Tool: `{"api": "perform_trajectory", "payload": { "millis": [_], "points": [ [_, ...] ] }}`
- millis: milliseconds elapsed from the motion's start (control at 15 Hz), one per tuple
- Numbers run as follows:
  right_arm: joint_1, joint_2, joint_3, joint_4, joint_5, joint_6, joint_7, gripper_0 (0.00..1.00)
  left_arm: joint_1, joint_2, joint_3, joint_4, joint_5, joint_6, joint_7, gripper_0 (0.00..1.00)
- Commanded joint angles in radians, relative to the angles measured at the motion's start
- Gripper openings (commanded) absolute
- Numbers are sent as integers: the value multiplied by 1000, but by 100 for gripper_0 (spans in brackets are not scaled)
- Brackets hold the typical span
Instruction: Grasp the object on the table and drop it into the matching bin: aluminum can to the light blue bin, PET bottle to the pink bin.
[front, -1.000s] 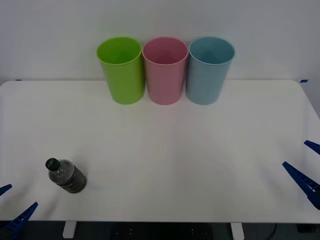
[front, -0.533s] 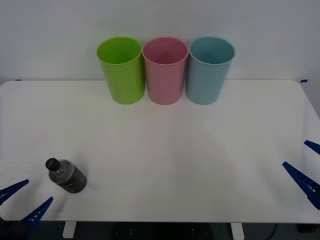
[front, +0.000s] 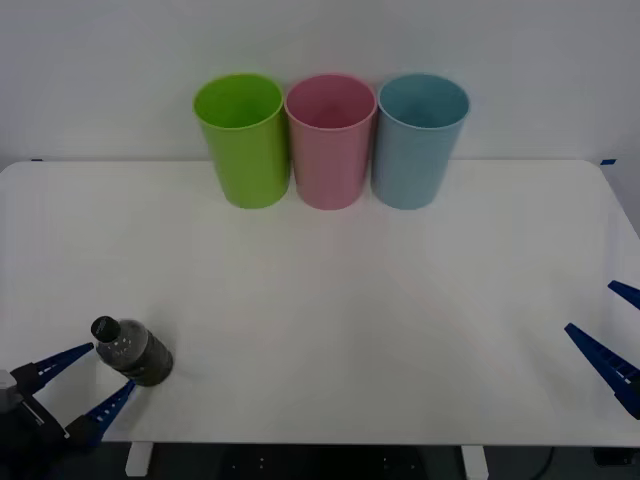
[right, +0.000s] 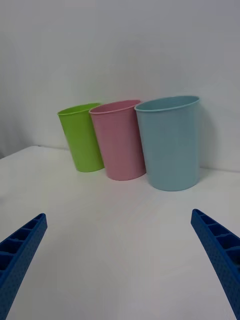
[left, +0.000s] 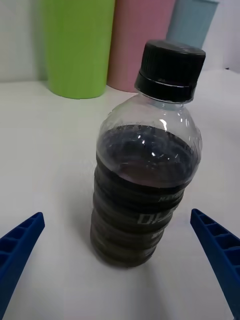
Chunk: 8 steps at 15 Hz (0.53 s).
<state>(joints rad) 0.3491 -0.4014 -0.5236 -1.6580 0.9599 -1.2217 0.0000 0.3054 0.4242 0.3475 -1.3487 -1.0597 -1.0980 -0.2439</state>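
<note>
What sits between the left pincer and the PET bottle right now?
Nothing. In the left wrist view only bare table separates the open left pincer from the upright PET bottle, not yet touched.

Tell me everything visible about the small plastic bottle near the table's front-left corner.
The small clear plastic bottle stands upright on the white rectangular table, its black ribbed screw cap on. Dark brownish liquid fills its ridged lower body, the shoulder clear. The open left tool sits just short of it, blue fingers not touching.

PET bottle (front: 133, 351) upright near table (front: 350, 300) front-left corner, black cap on, dark lower body; pink bin (front: 330, 140) touching light blue bin (front: 420, 140) at far edge
</note>
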Motion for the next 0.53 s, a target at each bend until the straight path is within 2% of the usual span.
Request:
{"api": "perform_trajectory", "payload": {
  "millis": [67,533],
  "points": [
    [0,0,0,0,0,0,0,100,-17,-2,-28,2,-2,20,-2,100],
    [0,0,0,0,0,0,0,100,-115,-2,-71,105,-3,24,-40,100]
  ]
}}
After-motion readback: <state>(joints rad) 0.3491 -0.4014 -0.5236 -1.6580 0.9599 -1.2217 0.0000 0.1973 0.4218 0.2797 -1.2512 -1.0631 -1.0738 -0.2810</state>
